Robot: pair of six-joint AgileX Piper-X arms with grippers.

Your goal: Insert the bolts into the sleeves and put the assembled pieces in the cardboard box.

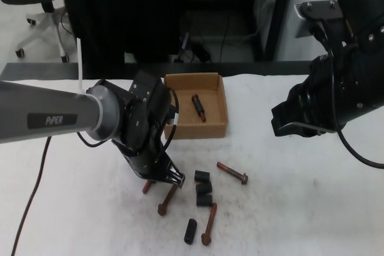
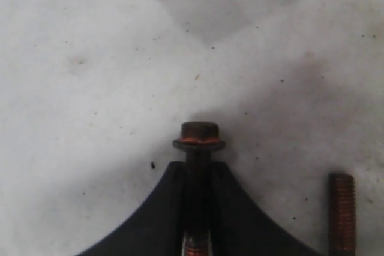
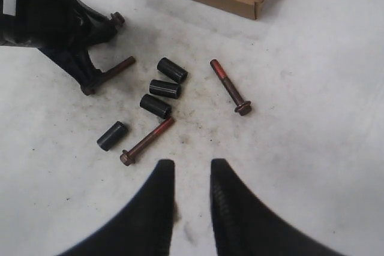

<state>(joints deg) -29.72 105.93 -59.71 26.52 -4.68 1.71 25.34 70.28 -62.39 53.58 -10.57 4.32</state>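
Observation:
My left gripper (image 2: pixel 198 169) is shut on a rusty bolt (image 2: pixel 199 137), whose hex head pokes out past the fingertips, low over the white bench. In the high view this gripper (image 1: pixel 158 175) stands left of the loose parts, with the held bolt (image 1: pixel 147 187) peeking out beneath it. Several black sleeves (image 3: pixel 165 89) lie together, and three loose bolts (image 3: pixel 231 87) are scattered around them. My right gripper (image 3: pixel 192 178) hangs open above the bench, short of that cluster. The cardboard box (image 1: pixel 217 125) holds one assembled piece (image 1: pixel 198 107).
One loose bolt (image 2: pixel 341 211) lies right beside my left gripper. A single sleeve (image 1: pixel 190 231) sits apart near the front edge. A black cable (image 1: pixel 30 202) trails over the bench at the left. Open white bench lies to the right (image 1: pixel 312 196).

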